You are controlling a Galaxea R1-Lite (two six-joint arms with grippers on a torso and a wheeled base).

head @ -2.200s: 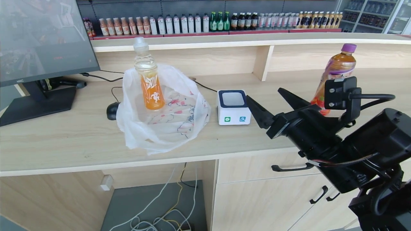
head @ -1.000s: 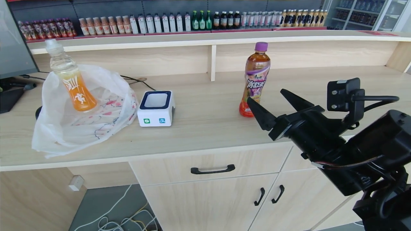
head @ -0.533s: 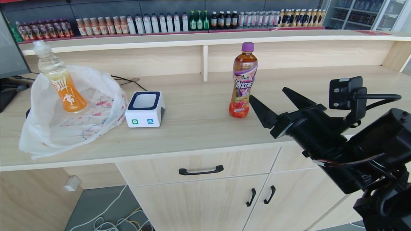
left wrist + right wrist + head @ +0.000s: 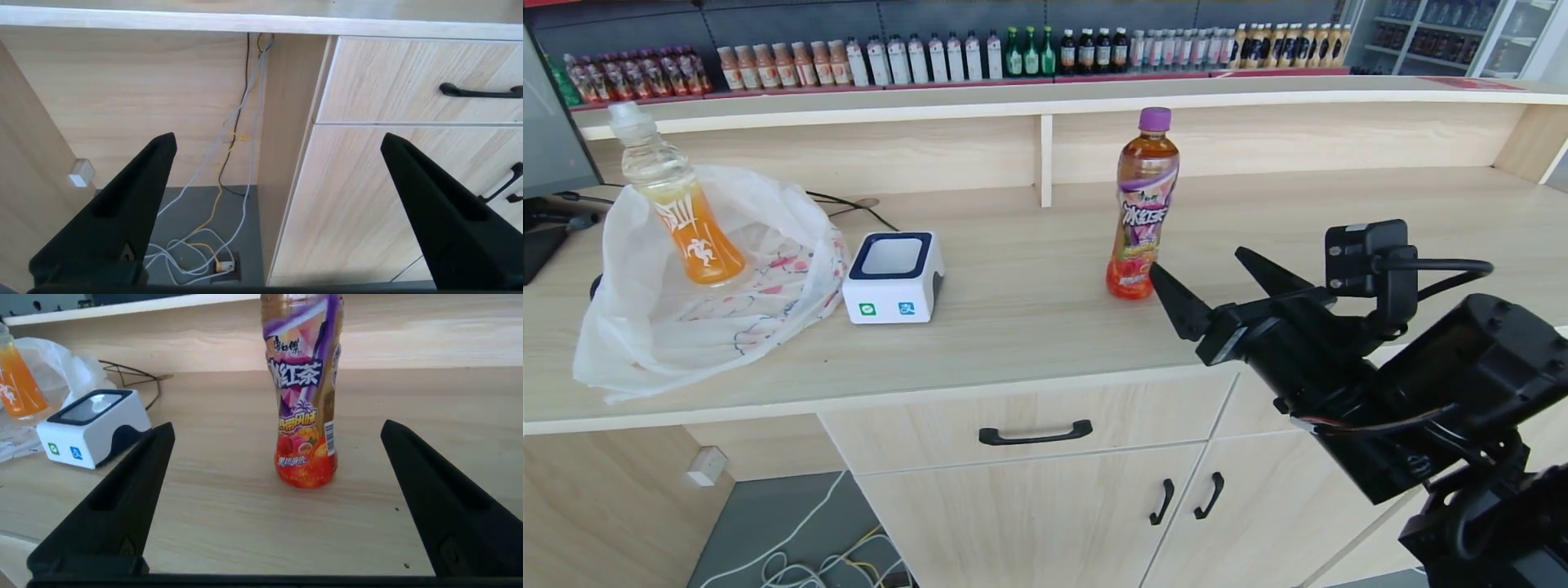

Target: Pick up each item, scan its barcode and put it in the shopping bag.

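The right hand point(image 4: 1196, 261) is held empty with its fingers spread wide, just near and right of the purple-capped tea bottle point(image 4: 1143, 204), which is stood upright on the worktop point(image 4: 1029, 327). In the right wrist view the bottle is framed between the two fingers, apart from both. The scanner point(image 4: 894, 278) is set to the left. Farther left is the shopping bag point(image 4: 686, 327), with an orange drink bottle point(image 4: 678, 204) stood in it. The left hand point(image 4: 276, 139) is likewise spread, faced toward the cabinet fronts point(image 4: 409, 163).

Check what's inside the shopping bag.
One orange drink bottle stands upright in the shopping bag. The bag's crumpled folds cover its floor, so anything small lying there cannot be seen.
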